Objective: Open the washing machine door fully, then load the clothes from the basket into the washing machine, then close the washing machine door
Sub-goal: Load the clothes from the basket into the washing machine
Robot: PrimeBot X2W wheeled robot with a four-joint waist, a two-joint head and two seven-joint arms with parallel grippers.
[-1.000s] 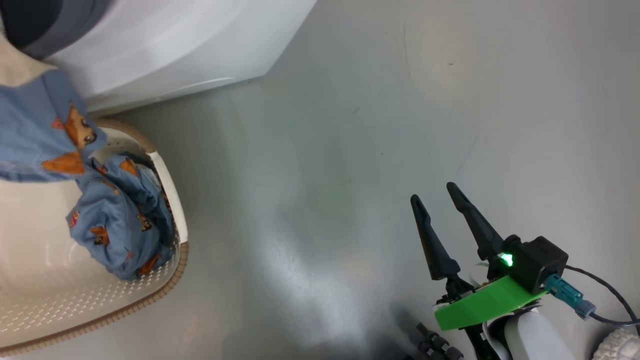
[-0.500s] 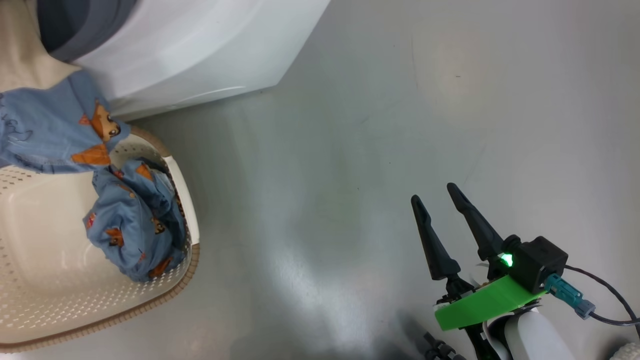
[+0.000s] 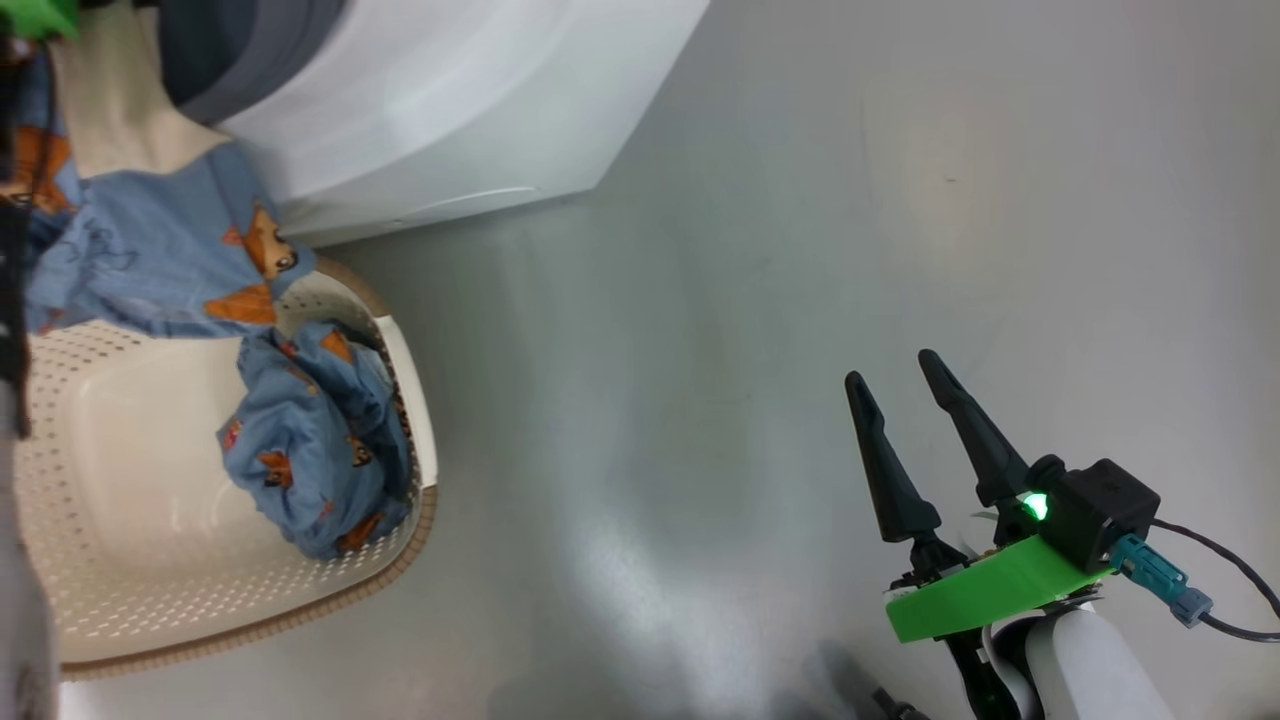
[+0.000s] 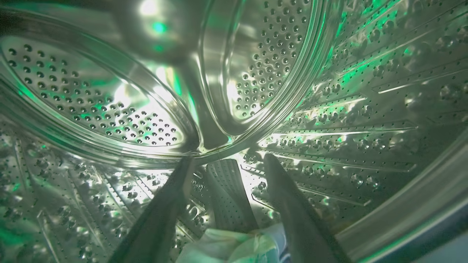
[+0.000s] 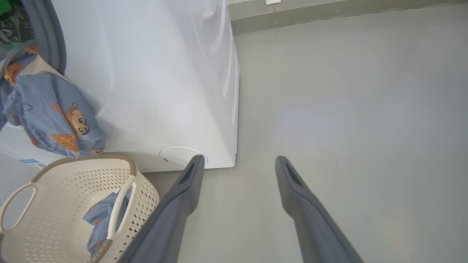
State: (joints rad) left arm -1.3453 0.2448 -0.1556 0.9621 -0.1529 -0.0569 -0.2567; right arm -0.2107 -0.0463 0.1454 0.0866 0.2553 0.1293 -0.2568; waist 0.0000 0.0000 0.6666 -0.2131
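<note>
Left gripper (image 4: 229, 159) inside washing machine (image 3: 450, 100) drum (image 4: 329, 109), fingers spread wide, nothing between tips; pale cloth (image 4: 234, 246) low between finger bases. Right gripper (image 3: 892, 369) over bare floor (image 3: 700, 300), fingers apart, empty. Blue printed garment (image 3: 150, 260) hangs from drum mouth onto basket (image 3: 130, 560) rim; second blue garment (image 3: 320, 450) inside basket, against right wall.

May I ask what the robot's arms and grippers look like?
The right gripper has two long tapering black fingers, a green bracket, a black box with green light, a teal cable plug and a white forearm. The left gripper has matching fingers.
</note>
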